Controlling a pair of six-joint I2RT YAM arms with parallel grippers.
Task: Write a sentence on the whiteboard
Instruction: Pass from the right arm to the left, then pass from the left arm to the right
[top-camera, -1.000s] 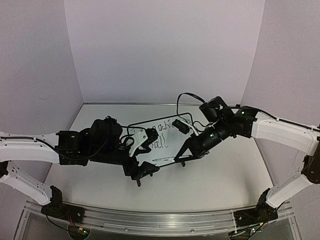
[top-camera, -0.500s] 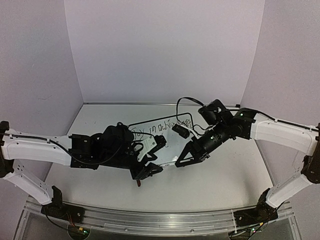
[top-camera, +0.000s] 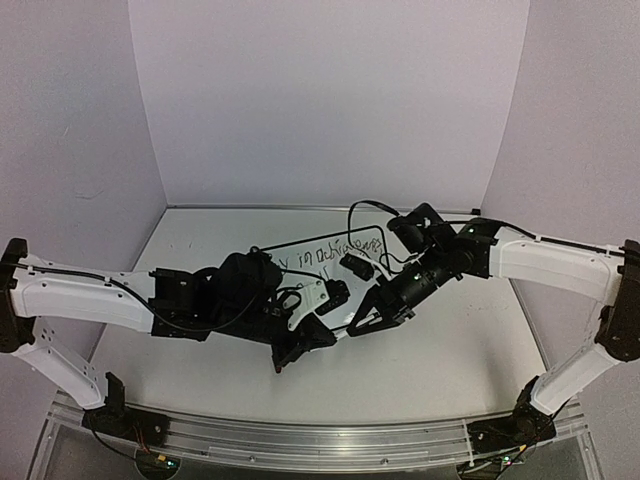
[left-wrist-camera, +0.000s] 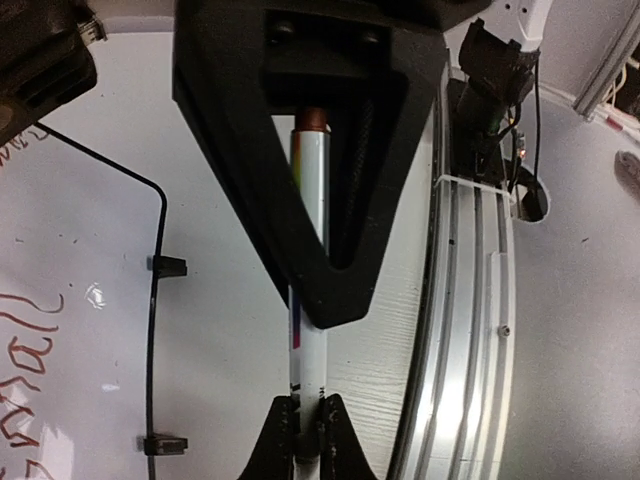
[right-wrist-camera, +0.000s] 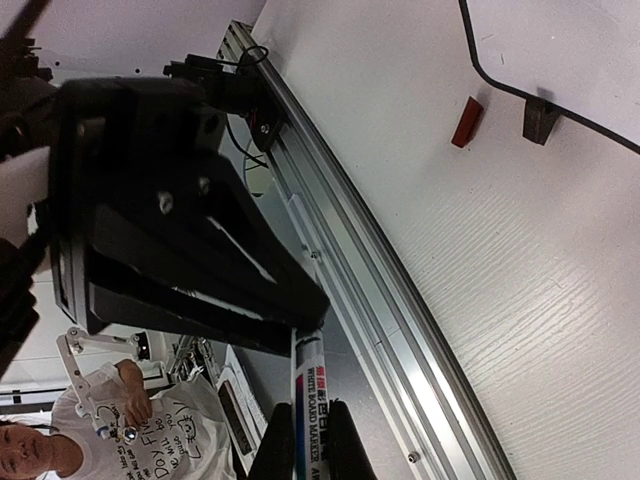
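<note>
- At the middle of the white wood-grain desk (right-wrist-camera: 480, 280), the small glossy white board with a thin black rounded frame (top-camera: 322, 268) lies flat. Reddish handwriting crosses its face, and my two arms meet at its near edge.
- My left claw (left-wrist-camera: 300, 440) is pinched together on one end of a slim white board marker (left-wrist-camera: 305, 365).
- My right claw (right-wrist-camera: 305, 440) is clamped on the same marker, its printed barrel running between my fingertips, so the pen spans claw to claw.
- A small red plastic piece (right-wrist-camera: 466, 121) rests on the desk just beside one of the board's black clip feet (right-wrist-camera: 541, 118), not touching it.
- A silver aluminium rail (left-wrist-camera: 470, 330) borders the desk's near edge.
</note>
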